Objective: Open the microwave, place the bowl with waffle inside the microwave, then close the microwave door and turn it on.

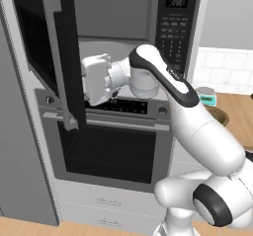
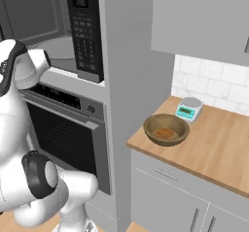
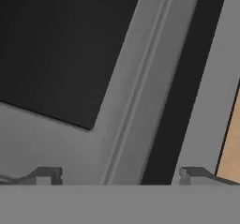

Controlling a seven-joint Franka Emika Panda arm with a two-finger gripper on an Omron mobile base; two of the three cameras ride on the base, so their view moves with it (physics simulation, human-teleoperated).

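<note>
Pincer (image 3: 120,176) spread wide, empty, facing the swung-open black microwave door (image 1: 49,42). Grey microwave (image 1: 118,27) cavity clear. Round wooden bowl with waffle (image 2: 166,129) well apart, on wood counter (image 2: 214,148).

The arm reaches forward, its gripper (image 3: 120,175) spread wide, holding nothing.

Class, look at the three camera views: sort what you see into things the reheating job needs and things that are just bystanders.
Needed for the job:
- microwave, already open
- microwave door, swung out to the left
- bowl with waffle, on the wooden counter
- end effector, jaws open, empty

Bystanders:
- kitchen scale, behind the bowl
- steel oven, below the microwave
- counter drawer
</note>
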